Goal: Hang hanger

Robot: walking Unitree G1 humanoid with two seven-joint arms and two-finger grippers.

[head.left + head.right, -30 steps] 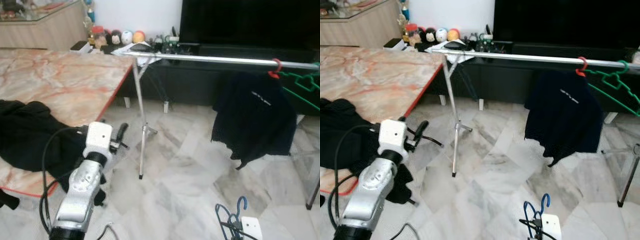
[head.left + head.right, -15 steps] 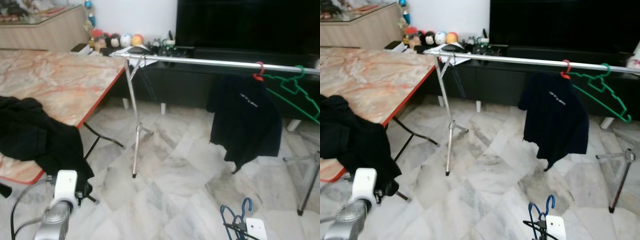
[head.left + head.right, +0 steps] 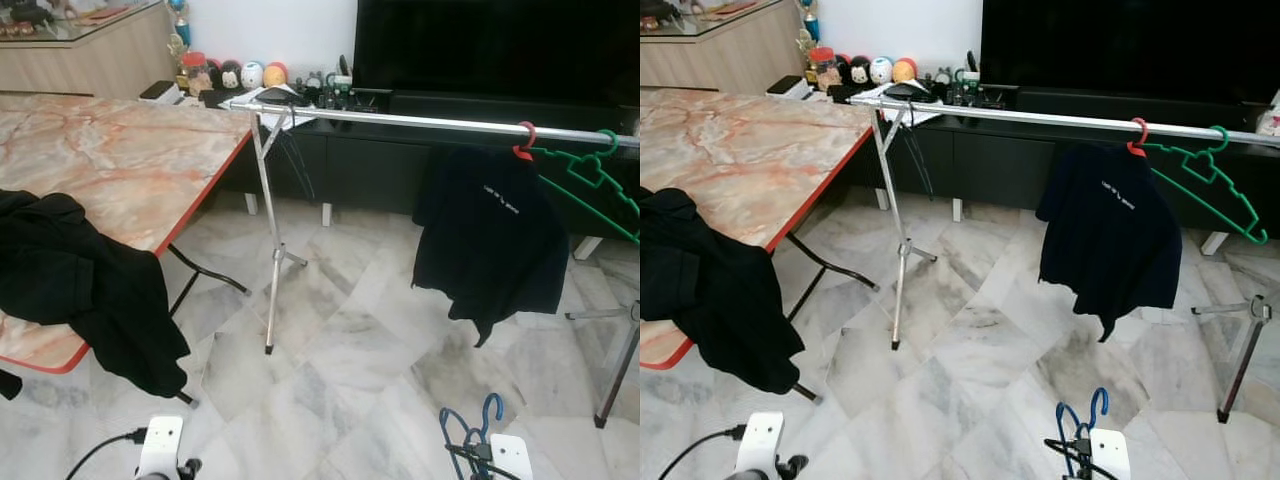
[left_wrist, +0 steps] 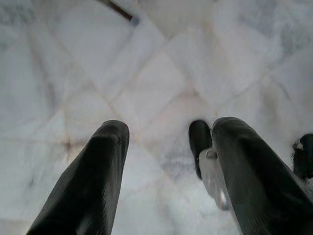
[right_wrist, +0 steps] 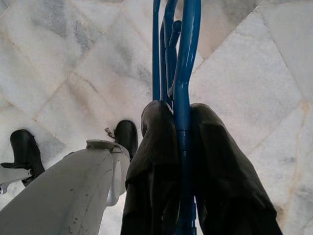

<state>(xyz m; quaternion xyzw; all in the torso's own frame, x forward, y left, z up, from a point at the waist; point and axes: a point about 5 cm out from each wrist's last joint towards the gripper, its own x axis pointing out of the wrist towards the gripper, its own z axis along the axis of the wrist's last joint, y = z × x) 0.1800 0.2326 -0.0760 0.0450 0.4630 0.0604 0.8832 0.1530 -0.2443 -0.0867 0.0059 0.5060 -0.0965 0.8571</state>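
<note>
My right gripper (image 5: 178,115) is shut on a blue hanger (image 5: 182,58), held low above the marble floor; the hook of the blue hanger (image 3: 487,408) pokes up at the lower right of the eye views. Ahead, a silver rail (image 3: 420,121) on tripod stands runs across the room. A red hanger (image 3: 522,140) carrying a black shirt (image 3: 495,240) hangs on it, and a bare green hanger (image 3: 595,180) is hooked further right. My left gripper (image 4: 166,132) is open, hanging low over the floor with nothing between its fingers.
A marble table (image 3: 110,160) with a red edge stands at the left, a black garment (image 3: 80,285) draped over its near corner. The rail's tripod leg (image 3: 270,290) and a right stand leg (image 3: 615,380) rest on the floor. A dark TV cabinet (image 3: 380,165) lies behind.
My left arm has dropped from beside the table down to the bottom edge of the view. The camera has shifted a little. The right gripper keeps its hold on the blue hanger.
</note>
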